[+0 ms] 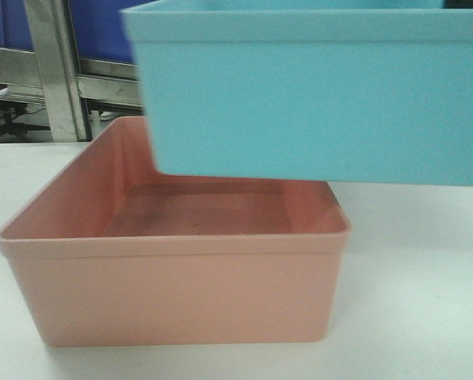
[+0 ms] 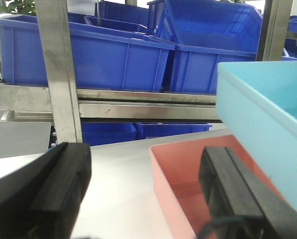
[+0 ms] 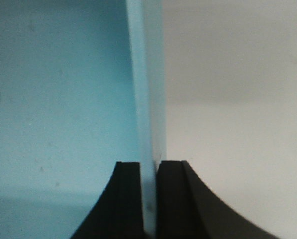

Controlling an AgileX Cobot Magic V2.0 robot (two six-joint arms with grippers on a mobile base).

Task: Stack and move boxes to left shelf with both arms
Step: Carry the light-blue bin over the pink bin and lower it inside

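Salmon pink box [image 1: 173,293] nearest, open top up on white table [image 1: 426,317]. Steel rack [image 2: 63,74] behind carries dark blue bins [image 2: 88,64]. Light blue box [image 1: 315,103] held aloft over pink box's far right part, not nested. Right gripper [image 3: 149,199] clamped on its wall. Left gripper [image 2: 143,196] jaws wide apart, short of pink box's wall.

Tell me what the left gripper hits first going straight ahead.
The left gripper is short of the pink box wall; beyond it, probably the shelf's steel front bar, though depth is unclear.
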